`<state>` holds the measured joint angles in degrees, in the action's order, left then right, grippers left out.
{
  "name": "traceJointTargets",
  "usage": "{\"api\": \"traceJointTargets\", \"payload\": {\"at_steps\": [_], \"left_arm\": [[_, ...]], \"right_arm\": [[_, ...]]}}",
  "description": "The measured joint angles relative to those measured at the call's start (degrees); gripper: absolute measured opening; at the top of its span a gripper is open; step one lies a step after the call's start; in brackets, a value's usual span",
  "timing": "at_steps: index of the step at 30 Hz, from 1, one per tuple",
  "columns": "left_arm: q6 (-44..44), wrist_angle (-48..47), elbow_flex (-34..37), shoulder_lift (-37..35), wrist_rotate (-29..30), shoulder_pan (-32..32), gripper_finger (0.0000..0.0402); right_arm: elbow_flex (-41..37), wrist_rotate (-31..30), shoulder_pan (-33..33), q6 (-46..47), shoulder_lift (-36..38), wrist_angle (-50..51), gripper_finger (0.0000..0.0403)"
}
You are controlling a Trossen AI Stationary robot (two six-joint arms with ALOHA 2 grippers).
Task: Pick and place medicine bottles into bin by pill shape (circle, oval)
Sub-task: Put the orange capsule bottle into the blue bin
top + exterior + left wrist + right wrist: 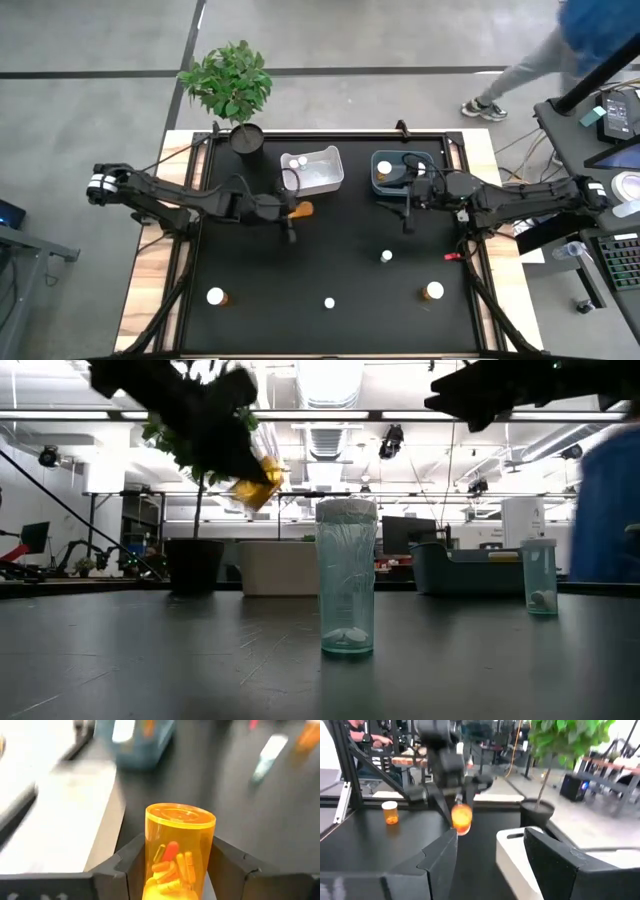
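Amber medicine bottle sits clamped in the left end effector, lifted off the table just left of frame centre, below the white bin. Over the dark bin at upper right, the right end effector hangs with fingers apart, holding nothing.

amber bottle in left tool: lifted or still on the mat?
Lifted: the low view shows the amber bottle held by the left tool well above the table.
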<state>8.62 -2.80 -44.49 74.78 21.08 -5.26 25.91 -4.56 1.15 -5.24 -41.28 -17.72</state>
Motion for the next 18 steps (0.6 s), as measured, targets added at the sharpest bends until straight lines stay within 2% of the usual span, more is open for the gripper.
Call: {"api": "traceJointTargets", "payload": {"at_steps": [5,8,14,18], "left_arm": [[-5.1,22.1,0.2,1.0,-6.7,-0.2,0.0154],[-6.3,34.4,0.8,3.2,-10.9,-0.2,0.0154],[-6.1,52.8,1.0,9.4,-12.1,-0.2,0.0154],[-5.7,65.6,1.0,14.2,-12.1,-0.2,0.0154]], "right_arm": [[-2.2,2.1,-0.2,7.8,-4.4,-0.2,0.0221],[-4.4,2.1,-0.9,12.2,-8.3,-4.4,0.0221],[-7.9,2.2,-4.2,12.9,-16.7,-23.9,0.0221],[-7.8,2.2,-6.0,8.8,-22.1,-36.4,0.0221]]}}
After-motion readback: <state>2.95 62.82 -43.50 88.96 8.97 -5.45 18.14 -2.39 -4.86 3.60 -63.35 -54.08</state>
